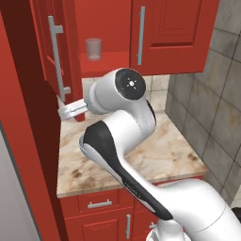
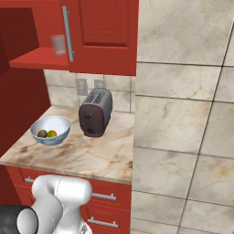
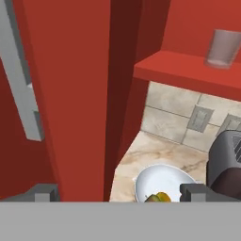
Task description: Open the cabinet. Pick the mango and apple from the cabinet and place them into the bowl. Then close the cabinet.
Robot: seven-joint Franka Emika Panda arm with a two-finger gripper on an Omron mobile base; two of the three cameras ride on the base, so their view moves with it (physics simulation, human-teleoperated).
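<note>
The cabinet's left door (image 1: 47,47) is swung open and its right door (image 1: 174,33) is shut. My gripper (image 1: 62,112) is open beside the open door's lower edge, below its long silver handle (image 1: 56,56). In the hand view the gripper (image 3: 117,193) has its fingertips (image 3: 44,193) spread wide, with the door's edge (image 3: 89,94) ahead between them and nothing held. The pale blue bowl (image 2: 50,130) sits on the counter and holds the dark apple (image 2: 42,133) and the yellow mango (image 2: 52,133). The bowl (image 3: 160,181) lies below the hand, and the mango (image 3: 162,196) peeks out in it.
A clear glass cup (image 2: 58,44) stands on the red shelf (image 2: 36,58) inside the cabinet. A dark toaster (image 2: 95,112) stands right of the bowl against the tiled wall. Lower red cabinets (image 1: 99,212) run under the marble counter (image 1: 160,155). My own arm hides the counter's middle in the left base view.
</note>
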